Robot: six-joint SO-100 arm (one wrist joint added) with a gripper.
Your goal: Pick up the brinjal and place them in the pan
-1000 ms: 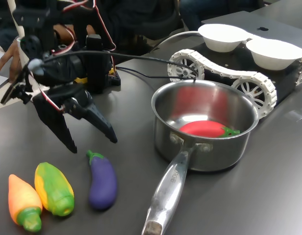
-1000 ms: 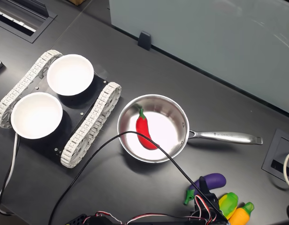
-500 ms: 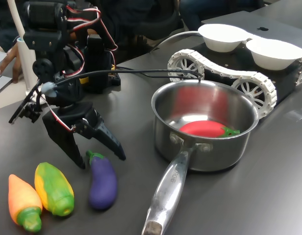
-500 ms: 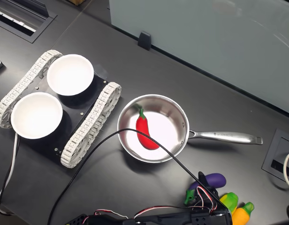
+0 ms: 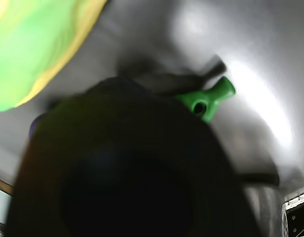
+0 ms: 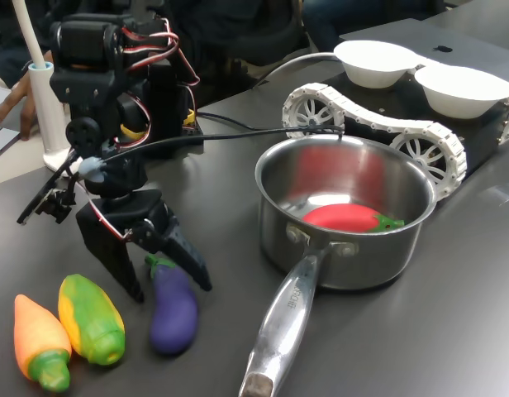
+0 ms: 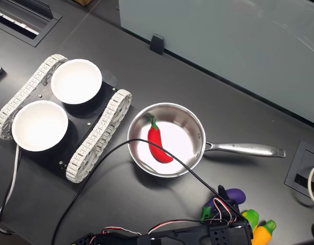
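Observation:
The purple brinjal lies on the dark table with its green stem cap toward the arm, left of the pan's handle in the first exterior view. My gripper is open and low, one finger on each side of the brinjal's stem end. In the second exterior view the brinjal shows partly behind the gripper. The steel pan stands upright with a red toy vegetable inside. The wrist view is blurred; it shows the green stem past a dark mass.
A yellow-green toy corn and an orange toy lie beside the brinjal. A tracked vehicle carrying two white bowls sits behind the pan. A black cable arcs over the pan. A person's hand rests at the far left.
The gripper has come down and toward the brinjal, from hanging above the table to straddling the stem end. The brinjal, pan and other toys have not moved.

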